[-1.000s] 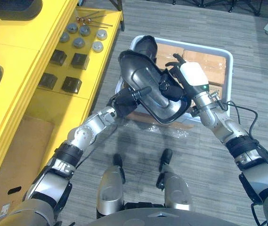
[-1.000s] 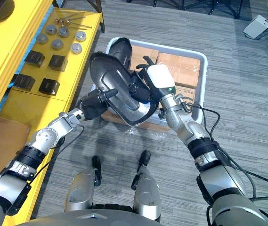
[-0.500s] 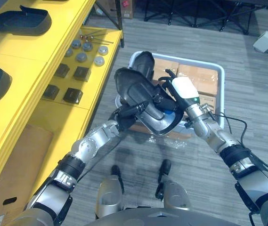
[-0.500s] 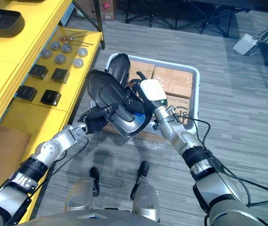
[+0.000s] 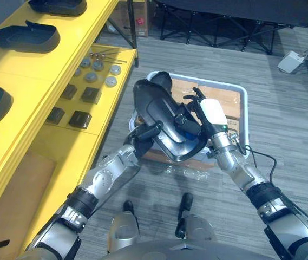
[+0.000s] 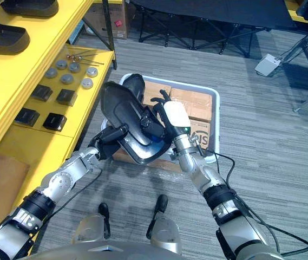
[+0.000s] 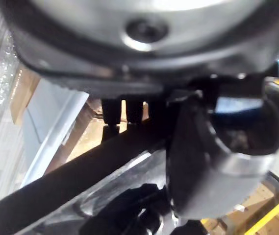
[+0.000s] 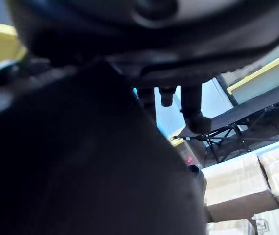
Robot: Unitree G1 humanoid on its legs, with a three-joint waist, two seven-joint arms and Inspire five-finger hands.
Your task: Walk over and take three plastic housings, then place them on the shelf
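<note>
Here the yellow shelf runs along the robot's left, with dark housings lying on it. Ahead, a grey bin holds cardboard boxes and one upright housing. Above the bin, both hands hold a black plastic housing. Its long axis slants from far-left down to near-right, with the hollow side facing the right hand, which pinches the rim with its fingers spread. The left hand clamps the near edge, its fingers mostly hidden.
</note>
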